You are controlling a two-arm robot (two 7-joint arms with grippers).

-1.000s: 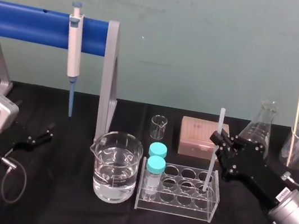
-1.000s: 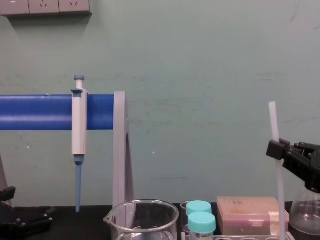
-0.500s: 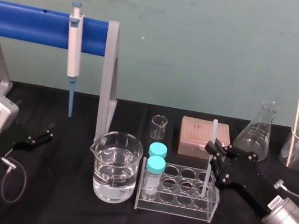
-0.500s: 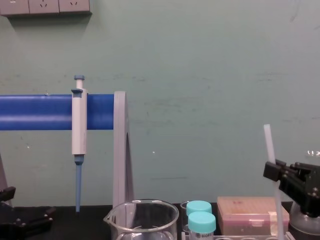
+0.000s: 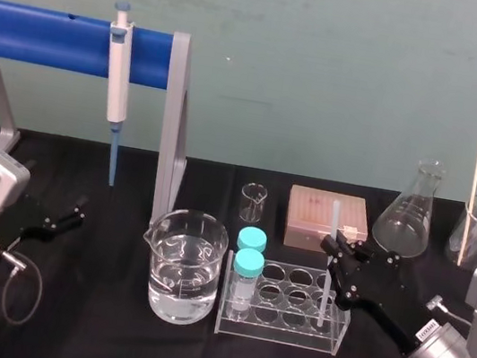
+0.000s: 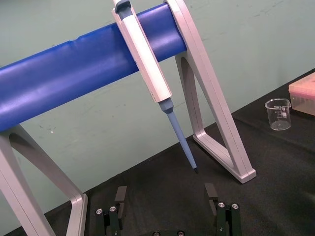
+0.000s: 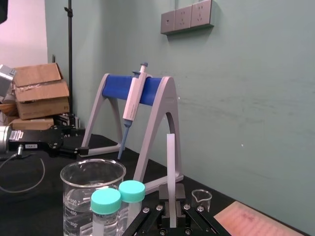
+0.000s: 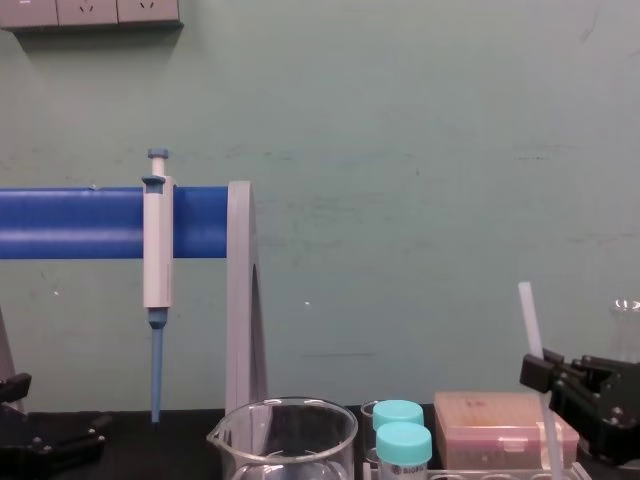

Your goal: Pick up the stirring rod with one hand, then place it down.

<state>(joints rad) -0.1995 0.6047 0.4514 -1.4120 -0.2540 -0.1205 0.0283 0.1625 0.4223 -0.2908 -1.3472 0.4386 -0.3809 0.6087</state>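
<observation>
Tube rack (image 5: 279, 334) at front of worktop (image 5: 104, 341). Right gripper (image 5: 333, 248) clamped on the stirring rod (image 5: 335, 220). Rod upright, lower end inside a right-column well of the rack. Left gripper (image 5: 75, 213) idle at far left, low over the worktop, fingers apart. Behind: pipette (image 5: 118, 92) hanging on blue stand (image 5: 43, 37).

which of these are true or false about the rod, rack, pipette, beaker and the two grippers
1. The right gripper holds the rod upright. True.
2. The rod's lower end sits in the beaker. False: it is down in a hole at the right end of the rack.
3. The pipette lies on the table. False: it hangs from the blue bar.
4. The left gripper is open and empty, low at the left. True.
5. The beaker holds clear liquid. True.
</observation>
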